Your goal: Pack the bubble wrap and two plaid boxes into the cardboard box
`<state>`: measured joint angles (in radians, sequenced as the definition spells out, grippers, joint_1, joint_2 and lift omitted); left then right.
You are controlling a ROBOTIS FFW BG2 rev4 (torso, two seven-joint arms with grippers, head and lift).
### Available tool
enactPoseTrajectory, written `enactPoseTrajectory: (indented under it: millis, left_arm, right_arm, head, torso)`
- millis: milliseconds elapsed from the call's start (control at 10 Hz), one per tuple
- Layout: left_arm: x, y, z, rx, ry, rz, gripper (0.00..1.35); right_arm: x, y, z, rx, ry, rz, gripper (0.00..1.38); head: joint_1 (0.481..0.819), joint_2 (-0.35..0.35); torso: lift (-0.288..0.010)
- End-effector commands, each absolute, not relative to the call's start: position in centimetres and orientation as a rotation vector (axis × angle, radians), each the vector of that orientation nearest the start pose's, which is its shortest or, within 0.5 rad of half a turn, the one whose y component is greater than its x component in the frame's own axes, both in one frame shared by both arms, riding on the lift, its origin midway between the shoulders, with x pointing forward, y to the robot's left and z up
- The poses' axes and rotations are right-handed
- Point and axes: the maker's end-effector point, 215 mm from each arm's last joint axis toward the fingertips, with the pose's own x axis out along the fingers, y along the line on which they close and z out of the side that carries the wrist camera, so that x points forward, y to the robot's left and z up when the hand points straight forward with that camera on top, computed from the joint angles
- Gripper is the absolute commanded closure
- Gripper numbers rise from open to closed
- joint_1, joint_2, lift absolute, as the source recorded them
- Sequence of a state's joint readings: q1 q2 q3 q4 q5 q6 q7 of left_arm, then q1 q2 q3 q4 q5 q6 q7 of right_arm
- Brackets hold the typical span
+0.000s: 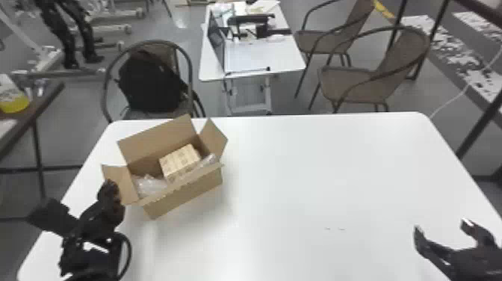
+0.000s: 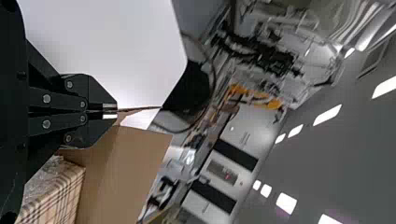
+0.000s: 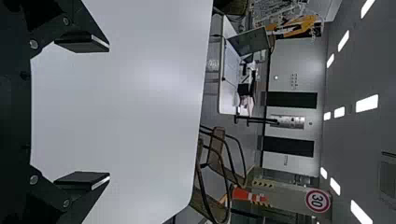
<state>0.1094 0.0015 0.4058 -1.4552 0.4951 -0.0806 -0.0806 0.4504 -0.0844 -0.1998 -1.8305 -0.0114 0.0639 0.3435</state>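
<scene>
Judged step: contents loaded, closure not yet begun; plaid box (image 1: 180, 160) and bubble wrap (image 1: 150, 185) lie inside the open cardboard box (image 1: 186, 192); left gripper (image 2: 112, 110) is closed, apparently pinching a side flap (image 1: 127, 185); right gripper (image 3: 109, 111) is wide open, empty, above the worktop (image 1: 336, 168); next, release flap; whether both plaid boxes are present cannot be determined.

Matte-black arms (image 1: 91, 258), round silver screws (image 2: 46, 99), looping black cable (image 1: 129, 254)
</scene>
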Motion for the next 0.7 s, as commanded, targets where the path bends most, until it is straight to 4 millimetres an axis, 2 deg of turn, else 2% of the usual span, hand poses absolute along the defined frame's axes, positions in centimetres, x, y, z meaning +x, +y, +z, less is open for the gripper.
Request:
enactPoseTrajectory:
  millis: [0,100,200,300,400,500,600]
  left_arm:
    - [48.5,51.2,-41.2,-0.423,-0.084,0.571,1.21]
    - [47.2,53.9,-40.5,-0.425,-0.148,0.719,1.21]
    - [45.6,55.7,-40.7,-0.435,-0.163,0.841,1.21]
    - [44.0,56.5,-41.2,-0.437,-0.174,0.934,1.21]
    - [42.8,56.9,-42.1,-0.448,-0.164,1.004,1.21]
    - [42.7,56.5,-42.7,-0.477,-0.166,1.017,1.13]
    - [42.8,55.6,-42.4,-0.468,-0.181,0.997,0.67]
  right_arm:
    - [43.6,-28.2,-45.0,-0.068,0.267,0.192,0.3]
    - [44.0,-27.3,-45.2,-0.059,0.271,0.216,0.3]
    - [44.4,-26.6,-45.2,-0.056,0.272,0.238,0.3]
    - [44.6,-26.3,-45.2,-0.049,0.273,0.246,0.3]
    - [44.7,-26.1,-45.3,-0.047,0.274,0.248,0.3]
    - [44.8,-26.0,-45.3,-0.046,0.274,0.251,0.3]
    - [44.9,-26.0,-45.2,-0.048,0.272,0.251,0.3]
  head:
    - [0.695,0.175]
    - [0.695,0.242]
    - [0.695,0.3]
    - [0.695,0.344]
    - [0.695,0.35]
    - [0.695,0.35]
    - [0.695,0.35]
  torso:
    - [-0.05]
    - [-0.05]
    - [-0.05]
    - [-0.05]
    - [-0.05]
    - [-0.05]
    - [-0.05]
